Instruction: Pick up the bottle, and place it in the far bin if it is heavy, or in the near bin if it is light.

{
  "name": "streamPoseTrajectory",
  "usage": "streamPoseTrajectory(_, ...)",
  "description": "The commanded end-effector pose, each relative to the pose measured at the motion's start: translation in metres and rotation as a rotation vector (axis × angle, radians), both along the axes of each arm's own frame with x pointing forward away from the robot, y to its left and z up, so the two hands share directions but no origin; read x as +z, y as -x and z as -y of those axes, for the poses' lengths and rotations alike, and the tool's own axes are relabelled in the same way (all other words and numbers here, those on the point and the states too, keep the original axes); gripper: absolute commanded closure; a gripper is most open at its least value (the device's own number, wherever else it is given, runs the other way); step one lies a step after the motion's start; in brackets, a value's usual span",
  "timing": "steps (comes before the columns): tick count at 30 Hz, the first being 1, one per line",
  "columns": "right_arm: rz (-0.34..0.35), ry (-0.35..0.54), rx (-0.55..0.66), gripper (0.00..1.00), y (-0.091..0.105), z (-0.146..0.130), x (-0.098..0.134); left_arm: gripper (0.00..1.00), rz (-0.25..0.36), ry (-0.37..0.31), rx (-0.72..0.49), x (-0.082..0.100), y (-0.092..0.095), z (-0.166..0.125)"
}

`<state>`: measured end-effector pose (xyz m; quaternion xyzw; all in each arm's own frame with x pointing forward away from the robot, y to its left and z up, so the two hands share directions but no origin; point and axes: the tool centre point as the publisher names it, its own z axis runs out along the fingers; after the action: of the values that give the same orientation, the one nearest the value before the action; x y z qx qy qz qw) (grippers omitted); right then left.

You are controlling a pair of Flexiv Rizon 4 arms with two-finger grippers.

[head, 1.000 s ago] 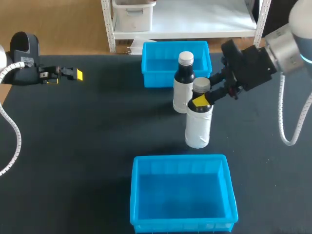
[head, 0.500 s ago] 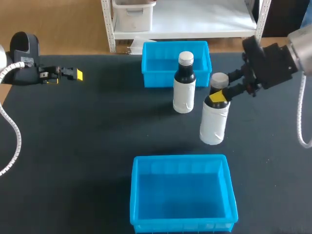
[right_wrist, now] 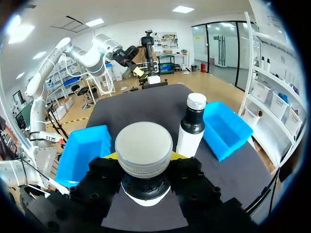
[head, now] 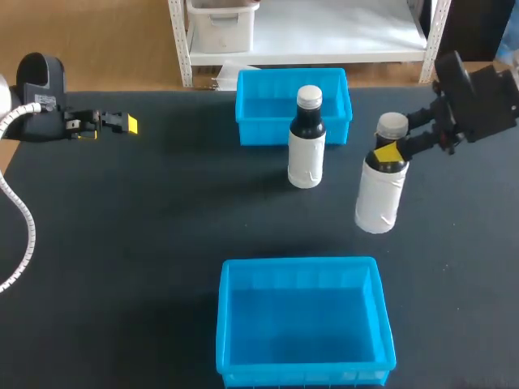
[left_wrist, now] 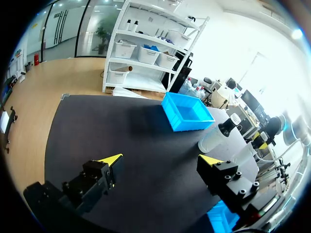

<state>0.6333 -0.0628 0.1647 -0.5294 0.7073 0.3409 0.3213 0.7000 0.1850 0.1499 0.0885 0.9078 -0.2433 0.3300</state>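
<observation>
A white bottle (head: 379,197) with a dark neck and grey cap hangs slightly tilted at the table's right. My right gripper (head: 390,153) is shut on its neck. In the right wrist view its cap (right_wrist: 144,148) fills the space between the fingers of that gripper (right_wrist: 144,171). A second, similar bottle (head: 307,147) (right_wrist: 192,127) stands upright just before the far blue bin (head: 253,109) (right_wrist: 226,130). The near blue bin (head: 226,326) (right_wrist: 81,151) sits at the front edge. My left gripper (head: 122,124) (left_wrist: 160,158) is open at the far left with nothing between its fingers.
Black tabletop (head: 146,227) stretches between the two bins and across the left half. The standing bottle (left_wrist: 218,136) and the far bin (left_wrist: 187,112) lie well ahead of my left gripper.
My right arm has carried the held bottle to the right, away from the standing bottle. The left arm has kept still.
</observation>
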Motion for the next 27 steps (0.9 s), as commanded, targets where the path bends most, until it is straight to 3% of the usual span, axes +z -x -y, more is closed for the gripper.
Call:
streamPoseTrajectory(1, 0.006, 0.010, -0.006, 0.80, 0.005, 0.007, 0.011, 0.00, 0.000, 0.000, 0.000, 0.000, 0.000, 0.000)
streamPoseTrajectory(12, 0.008, 0.019, -0.002, 0.82, 0.004, 0.017, 0.022, 0.00, 0.000, 0.000, 0.000, 0.000, 0.000, 0.000)
streamPoseTrajectory(16, 0.004, 0.014, 0.013, 0.87, 0.007, 0.021, 0.027, 0.00, 0.000, 0.000, 0.000, 0.000, 0.000, 0.000)
streamPoseTrajectory(21, -0.003, 0.012, 0.076, 0.81, 0.009, 0.028, 0.034, 0.00, 0.000, 0.000, 0.000, 0.000, 0.000, 0.000)
streamPoseTrajectory(27, -0.010, -0.011, 0.159, 0.85, 0.015, 0.036, 0.042, 0.00, 0.000, 0.000, 0.000, 0.000, 0.000, 0.000)
